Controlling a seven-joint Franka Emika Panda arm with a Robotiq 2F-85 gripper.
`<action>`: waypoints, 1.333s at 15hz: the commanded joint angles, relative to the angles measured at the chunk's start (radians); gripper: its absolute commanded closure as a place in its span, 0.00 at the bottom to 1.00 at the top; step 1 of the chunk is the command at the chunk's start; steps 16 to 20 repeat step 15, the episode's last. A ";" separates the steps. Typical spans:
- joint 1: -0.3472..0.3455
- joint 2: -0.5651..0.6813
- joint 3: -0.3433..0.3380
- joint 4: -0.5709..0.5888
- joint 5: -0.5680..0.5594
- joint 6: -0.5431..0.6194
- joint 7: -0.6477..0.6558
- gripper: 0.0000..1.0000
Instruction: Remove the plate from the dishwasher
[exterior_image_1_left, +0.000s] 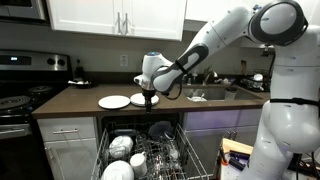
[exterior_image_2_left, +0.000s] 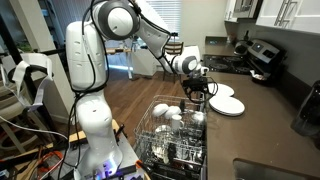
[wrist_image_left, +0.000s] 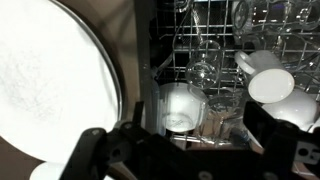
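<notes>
The dishwasher (exterior_image_1_left: 150, 150) stands open under the counter, and its pulled-out grey wire rack (exterior_image_2_left: 175, 135) holds white bowls, cups and glasses. White plates lie on the dark countertop, left of the gripper and right beside it. In the wrist view a large white plate (wrist_image_left: 50, 90) fills the left side, and the rack with glasses (wrist_image_left: 185, 105) lies on the right. My gripper (exterior_image_1_left: 150, 97) hangs at the counter's front edge above the rack, also seen in an exterior view (exterior_image_2_left: 197, 92). Its fingers (wrist_image_left: 185, 150) are spread apart with nothing between them.
A black stove (exterior_image_1_left: 20, 85) stands left of the counter. A sink (exterior_image_1_left: 210, 93) with items around it is to the right. White cabinets (exterior_image_1_left: 115, 15) hang above. The robot's white base (exterior_image_2_left: 90, 110) sits on a low stand beside the rack.
</notes>
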 joint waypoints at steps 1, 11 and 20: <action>-0.012 -0.137 0.029 -0.101 0.067 0.000 -0.117 0.00; 0.073 -0.422 -0.006 -0.265 0.207 -0.101 -0.324 0.00; 0.082 -0.416 -0.009 -0.258 0.169 -0.098 -0.274 0.00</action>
